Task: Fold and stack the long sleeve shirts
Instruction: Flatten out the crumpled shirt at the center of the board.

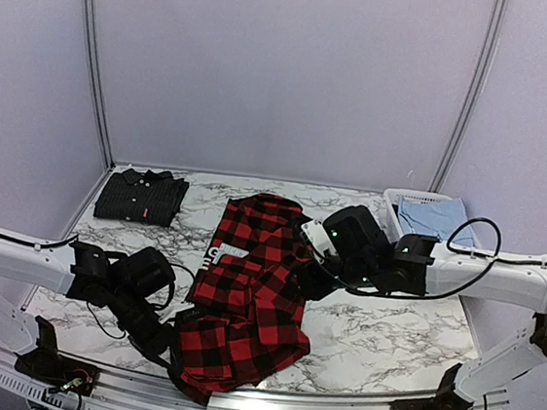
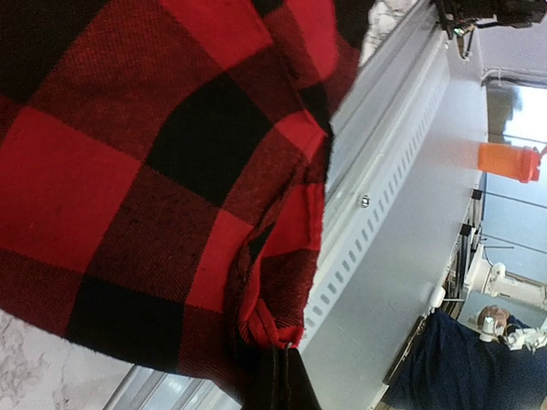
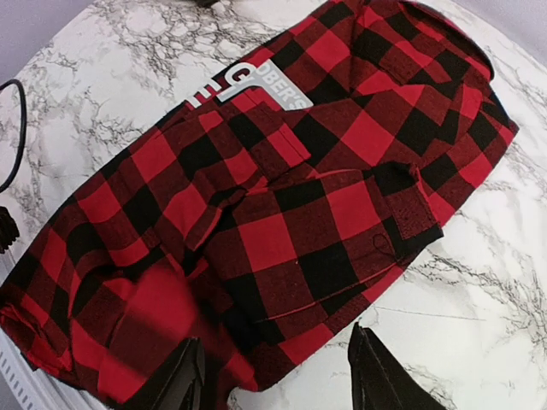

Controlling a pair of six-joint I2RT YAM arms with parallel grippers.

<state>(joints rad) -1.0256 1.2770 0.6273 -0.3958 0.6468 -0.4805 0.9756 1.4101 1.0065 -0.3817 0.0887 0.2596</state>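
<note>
Plaid shirt (image 2: 154, 171) hem pinched in my closed left claw (image 2: 273, 384); right claw (image 3: 278, 380) half-open, empty, above cloth. Keep hem taut, lift slowly, fold square.

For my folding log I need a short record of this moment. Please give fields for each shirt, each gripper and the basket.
plaid shirt: middle of the marble table, partly folded, near end at the front edge
charcoal shirt: folded, far left corner, no gripper on it
left gripper: shut on the plaid shirt's near end
right gripper: open, above the plaid shirt, holding nothing
basket: far right corner, light blue cloth inside
</note>
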